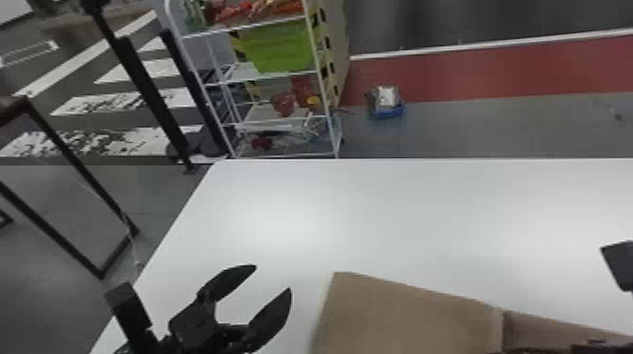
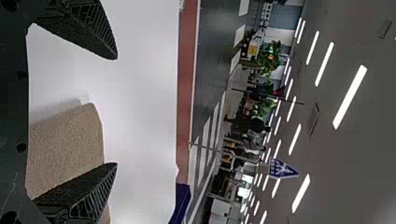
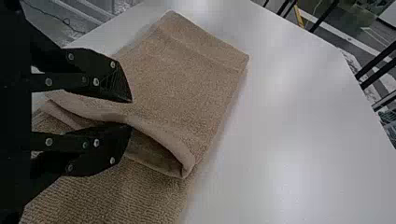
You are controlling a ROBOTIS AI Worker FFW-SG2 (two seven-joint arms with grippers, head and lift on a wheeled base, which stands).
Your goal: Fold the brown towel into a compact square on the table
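Head view, low on your left: the left gripper (image 1: 272, 278) sits over the white table (image 1: 377, 212) with its jaws spread wide and nothing between them, a little way off the brown towel (image 1: 405, 315). You can see the towel at the near edge of that view, from the middle toward the right, lying on the tabletop with a raised seam or edge running across it. Part of the right gripper (image 1: 605, 347) shows over the towel at the bottom right, and a black block (image 1: 620, 266) stands in at the right edge.

From the left wrist view, you get the left gripper (image 2: 116, 111) with its two fingers well apart, and the towel on the table beyond them, partly behind one finger.

Turn to the right wrist view and you find the right gripper (image 3: 131, 114) at the towel's lifted edge; its jaws are slightly open. There you see a smooth folded section resting on a more coarsely ribbed layer, with the edge of the fold gaping like a pocket.

Past the table, you have a white rack (image 1: 325, 113) holding a green bin (image 1: 280, 47), and a blue dish (image 1: 388, 112) on the floor beside it
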